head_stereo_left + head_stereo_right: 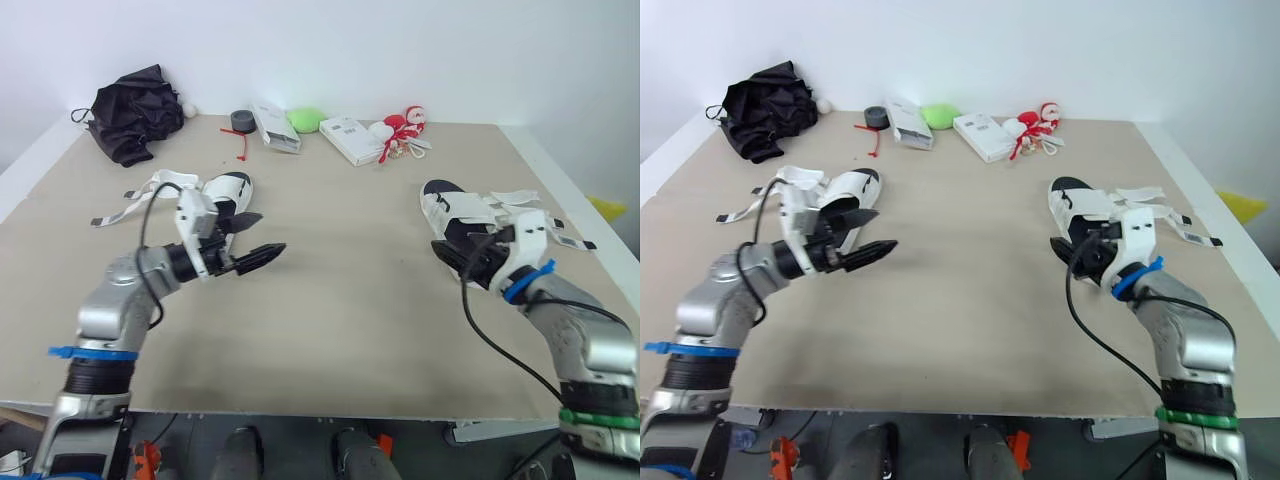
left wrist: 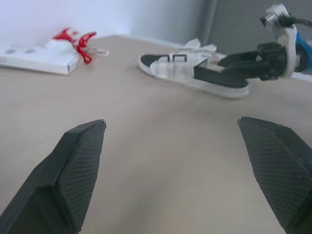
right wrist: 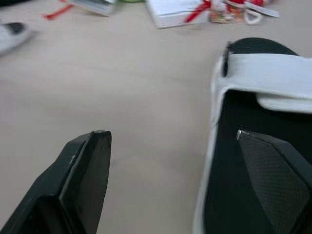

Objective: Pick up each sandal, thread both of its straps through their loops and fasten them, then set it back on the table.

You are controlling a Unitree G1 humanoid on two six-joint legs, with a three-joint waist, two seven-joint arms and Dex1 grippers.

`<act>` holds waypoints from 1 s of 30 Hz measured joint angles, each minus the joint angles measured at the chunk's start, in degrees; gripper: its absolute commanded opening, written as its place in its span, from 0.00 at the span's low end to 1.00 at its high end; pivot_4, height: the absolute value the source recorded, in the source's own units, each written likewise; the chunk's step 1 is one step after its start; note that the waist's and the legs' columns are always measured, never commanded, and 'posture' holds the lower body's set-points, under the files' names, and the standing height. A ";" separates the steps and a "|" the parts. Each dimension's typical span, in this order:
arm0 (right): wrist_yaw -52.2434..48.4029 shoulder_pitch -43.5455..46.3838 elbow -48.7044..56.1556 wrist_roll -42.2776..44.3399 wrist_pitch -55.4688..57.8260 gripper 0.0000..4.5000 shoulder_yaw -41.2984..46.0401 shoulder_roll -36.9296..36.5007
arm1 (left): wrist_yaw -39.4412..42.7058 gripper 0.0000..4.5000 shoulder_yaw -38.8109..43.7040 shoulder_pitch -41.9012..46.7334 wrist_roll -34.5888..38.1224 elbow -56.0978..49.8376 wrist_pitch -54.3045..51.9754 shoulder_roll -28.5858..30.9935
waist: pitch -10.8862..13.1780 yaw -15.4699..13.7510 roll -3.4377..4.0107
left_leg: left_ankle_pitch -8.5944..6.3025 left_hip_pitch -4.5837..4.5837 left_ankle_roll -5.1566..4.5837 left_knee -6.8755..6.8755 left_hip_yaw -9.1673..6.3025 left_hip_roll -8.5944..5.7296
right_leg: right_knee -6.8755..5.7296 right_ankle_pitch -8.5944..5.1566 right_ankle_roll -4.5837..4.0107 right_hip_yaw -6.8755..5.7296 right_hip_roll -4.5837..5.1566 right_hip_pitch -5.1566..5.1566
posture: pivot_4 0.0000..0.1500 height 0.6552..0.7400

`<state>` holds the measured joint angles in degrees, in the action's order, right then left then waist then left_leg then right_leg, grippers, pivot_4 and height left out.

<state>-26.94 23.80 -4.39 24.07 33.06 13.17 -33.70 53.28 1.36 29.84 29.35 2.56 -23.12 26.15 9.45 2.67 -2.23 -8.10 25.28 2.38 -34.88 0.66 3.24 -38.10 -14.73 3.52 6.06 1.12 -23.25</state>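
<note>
The white sandal with a black footbed [image 1: 462,213] lies flat on the right side of the beige tabletop [image 1: 350,310], its white straps [image 1: 518,197] splayed loose. The right gripper [image 1: 452,255] is spread wide at its heel end, one finger over the footbed and the other over bare table. The matching sandal [image 1: 228,192] lies at the left, just beyond the left gripper [image 1: 252,238], which is also spread wide.

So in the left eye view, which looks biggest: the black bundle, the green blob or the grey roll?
1. black bundle, clearly largest
2. green blob
3. grey roll, somewhat smaller
All sit far back on the table, so nearness hardly skews this.
</note>
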 measured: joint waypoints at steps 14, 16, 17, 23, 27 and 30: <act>4.56 23.22 -41.08 -11.47 -17.45 0.99 -4.46 5.62 | -2.41 1.00 -8.99 13.78 -7.04 11.73 3.89 -12.98 | 0.01 0.24 0.03 | 0.01 -0.03 -0.07 0.05 -0.04 -0.10 | -0.01 0.16 -0.01 0.07 0.00 0.00 | 1.00 0.91; 5.34 24.87 -43.90 -12.39 -19.18 0.99 -4.48 5.91 | -2.51 1.00 -9.40 13.90 -7.70 12.70 4.78 -13.63 | 0.01 0.27 0.03 | 0.01 -0.03 -0.07 0.08 -0.04 -0.10 | -0.01 0.21 -0.10 0.08 0.00 0.00 | 1.00 0.91; 6.32 26.35 -47.07 -13.28 -21.17 0.93 -4.49 6.37 | -2.90 1.00 -9.56 13.92 -8.81 14.29 5.77 -13.87 | 0.01 0.29 0.03 | 0.01 -0.03 -0.07 0.12 -0.04 -0.10 | -0.02 0.22 -0.13 0.08 -0.01 -0.01 | 1.00 0.91; 12.74 31.95 -58.49 -15.48 -27.82 0.50 -3.80 7.42 | -5.70 1.00 -7.80 15.02 -10.28 17.29 8.58 -14.64 | 0.01 0.30 0.03 | 0.02 -0.03 -0.07 0.08 -0.04 -0.16 | -0.02 0.25 -0.12 0.09 0.05 0.02 | 1.00 0.91; 13.03 33.25 -61.65 -15.94 -30.79 0.16 -3.74 7.83 | -5.94 1.00 -6.60 15.02 -10.35 17.79 9.10 -14.27 | 0.01 0.32 0.03 | 0.02 -0.03 -0.07 0.10 -0.05 -0.18 | -0.02 0.24 -0.10 0.09 0.06 0.02 | 1.00 0.91; 11.13 33.53 -62.80 -15.96 -32.43 0.01 -3.55 8.02 | -5.89 1.00 -5.41 14.98 -10.33 17.77 9.06 -13.43 | 0.01 0.33 0.03 | 0.02 -0.03 -0.07 0.11 -0.05 -0.18 | -0.02 0.24 -0.10 0.09 0.06 0.01 | 1.00 0.91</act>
<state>-15.81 57.33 -67.19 8.12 0.62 9.62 -25.68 47.40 -4.05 44.81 19.02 20.33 -14.06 12.72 9.46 3.01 -2.20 -8.08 25.24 2.30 -34.78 0.61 3.06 -38.11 -14.49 3.42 6.15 1.18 -23.24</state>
